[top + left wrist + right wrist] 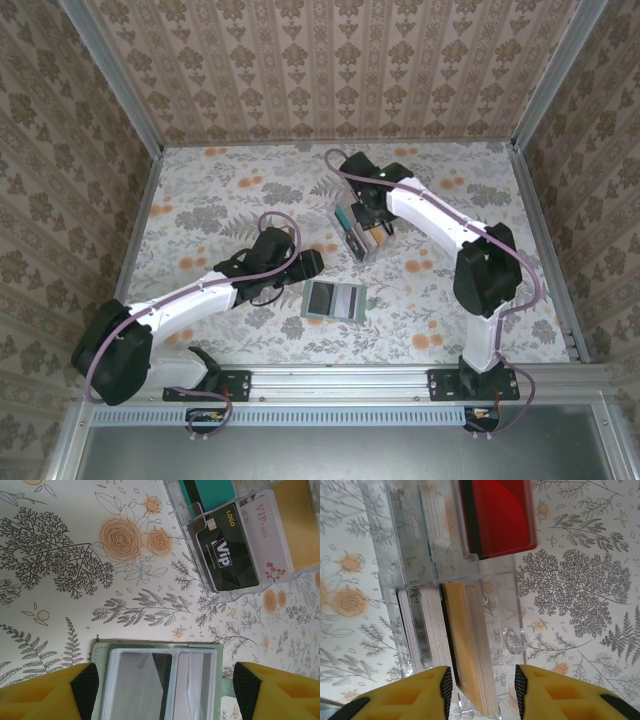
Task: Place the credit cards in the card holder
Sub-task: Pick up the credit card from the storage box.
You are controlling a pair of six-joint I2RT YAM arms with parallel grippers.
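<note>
The flowered table (200, 200) carries everything. Toward its back stands a clear compartmented tray (358, 242) holding the credit cards upright in rows. Nearer me, the card holder (334, 300) lies flat and opened like a book: sage-green cover, clear plastic pockets inside, a dark patch showing through the left one. In the tray I see a glossy black VIP card (227, 555), a whitish VIP card (270, 540) beside it, a teal card (212, 492), a red card (497, 515) and a tan-orange stack (465, 645). My left gripper (165, 687) hangs over the holder, jaws spread wide, holding nothing. My right gripper (482, 690) straddles the tan-orange stack, jaws apart, with a gap on one side.
</note>
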